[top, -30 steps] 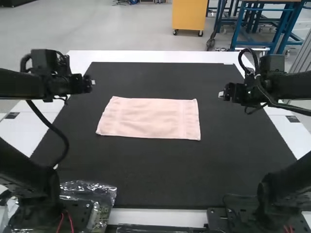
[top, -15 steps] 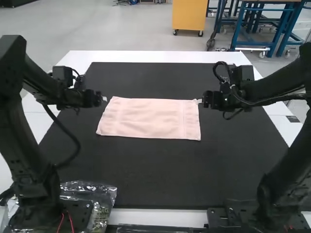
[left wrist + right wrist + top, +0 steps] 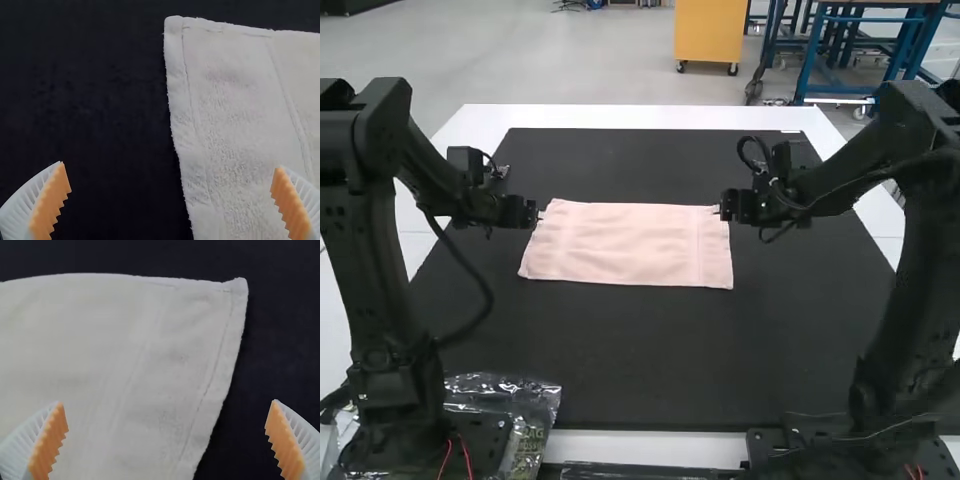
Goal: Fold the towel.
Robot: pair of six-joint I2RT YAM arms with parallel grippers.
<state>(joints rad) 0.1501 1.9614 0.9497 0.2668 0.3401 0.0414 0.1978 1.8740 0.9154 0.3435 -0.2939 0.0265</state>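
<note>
A pink towel [image 3: 628, 243] lies spread flat on the black mat [image 3: 640, 350] atop a white worktop [image 3: 650, 118], its folding apparently yet to begin. No crease or doubled edge shows on its upper side, though whether another layer sits beneath cannot be told. The left gripper [image 3: 537, 212] hangs at the towel's left end, near the far corner, its fingers [image 3: 52, 200] wide apart, one over the cloth and one past its edge. The right gripper [image 3: 724, 208] mirrors it at the towel's right end, near the other far corner, its fingers [image 3: 50, 440] also spread and holding nothing. The setup looks done, with both grippers at the towel's far side. Left to do, by all appearances: the grip on each end, the lift, the fold toward the towel's near edge and the release.
</note>
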